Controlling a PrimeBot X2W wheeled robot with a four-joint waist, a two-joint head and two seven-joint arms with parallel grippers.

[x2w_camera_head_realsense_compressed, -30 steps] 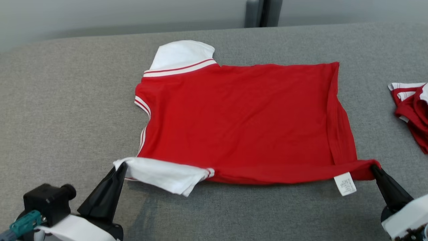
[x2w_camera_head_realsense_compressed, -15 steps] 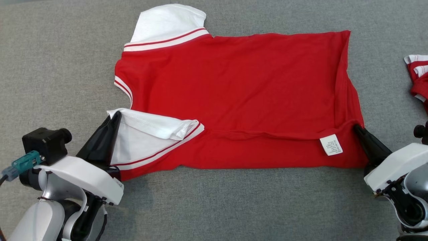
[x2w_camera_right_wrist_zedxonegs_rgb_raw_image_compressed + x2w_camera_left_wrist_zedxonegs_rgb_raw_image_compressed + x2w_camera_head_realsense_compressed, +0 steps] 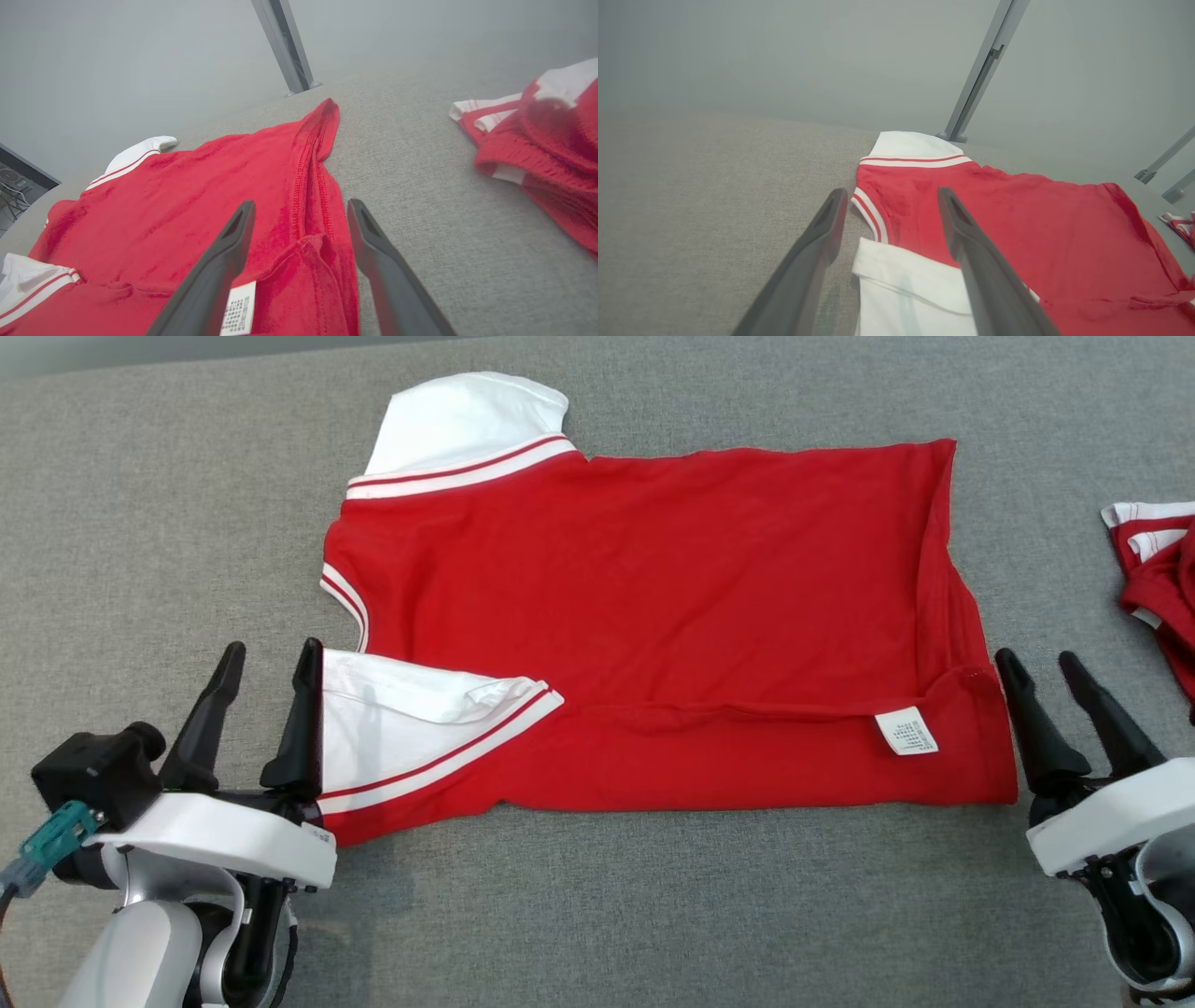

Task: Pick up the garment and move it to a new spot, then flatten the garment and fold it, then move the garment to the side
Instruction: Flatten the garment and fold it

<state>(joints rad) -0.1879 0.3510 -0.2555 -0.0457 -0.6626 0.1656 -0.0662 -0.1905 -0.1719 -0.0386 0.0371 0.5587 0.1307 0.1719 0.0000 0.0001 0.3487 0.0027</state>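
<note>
The garment (image 3: 653, 597) is a red shirt with white sleeves, lying flat on the grey cloth surface (image 3: 140, 523). Its near edge is folded over onto the body, with a white label (image 3: 906, 731) showing. My left gripper (image 3: 269, 651) stands open at the near white sleeve (image 3: 392, 728), its right finger against the sleeve's edge. My right gripper (image 3: 1036, 658) is open just right of the folded hem corner. In the left wrist view the open fingers (image 3: 892, 192) straddle the sleeve's corner, holding nothing. The right wrist view has the open fingers (image 3: 301, 204) over the hem (image 3: 308, 261).
A second red and white garment (image 3: 1162, 569) lies bunched at the right edge of the surface, close to my right gripper, also in the right wrist view (image 3: 546, 135). A grey metal post (image 3: 980, 74) rises behind the far edge.
Both grippers have opened and let go of the garment's near edge, which now rests folded over on the body. The head camera has shifted a little.
</note>
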